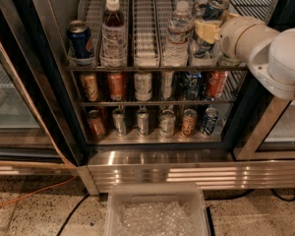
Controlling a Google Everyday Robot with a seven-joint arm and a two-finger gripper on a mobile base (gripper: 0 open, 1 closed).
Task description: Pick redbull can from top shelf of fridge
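Note:
The fridge (49,82) stands open, with the pale wire top shelf (145,38) split into lanes. The redbull can (212,10), slim and blue-silver with a silver top, is in the far-right lane, tilted and raised off the rack. My gripper (207,29) reaches in from the right on the white arm (265,45), and its yellowish fingers (205,31) close around the can's middle. The middle of the can is hidden behind the fingers.
A wide dark blue cola can (80,41), a brown drink bottle (113,31) and a water bottle (179,33) stand on the top shelf. Two lower shelves hold rows of cans (142,122). A clear plastic bin (157,213) sits on the floor below; an orange cable (29,195) lies at the left.

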